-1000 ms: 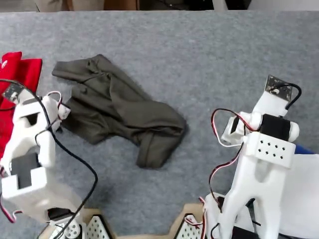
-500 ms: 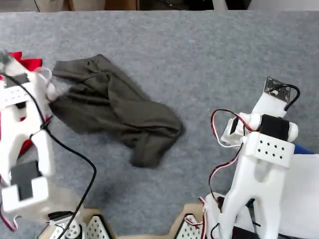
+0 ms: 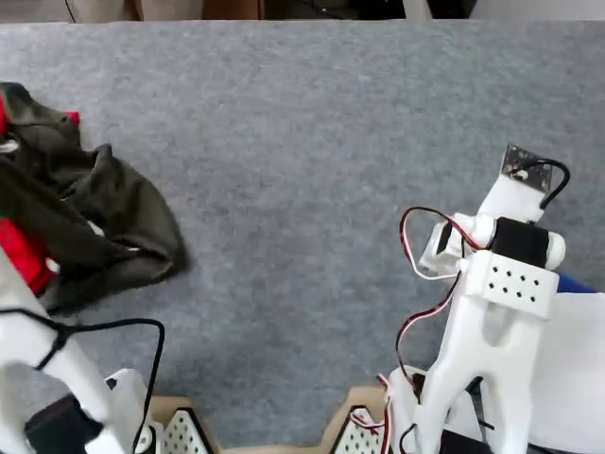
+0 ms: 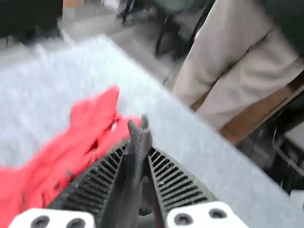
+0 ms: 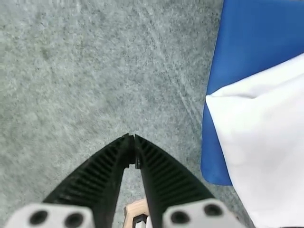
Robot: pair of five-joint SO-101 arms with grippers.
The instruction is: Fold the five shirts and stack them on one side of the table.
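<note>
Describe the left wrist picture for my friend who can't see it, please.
The left gripper is shut on a fold of the dark green shirt, which pokes up between its ridged black fingers. Behind it, a red shirt lies crumpled on the grey table.

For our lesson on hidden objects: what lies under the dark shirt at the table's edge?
A red shirt peeks out beneath the dark shirt. Most of the red one is covered, so its shape cannot be seen.
</note>
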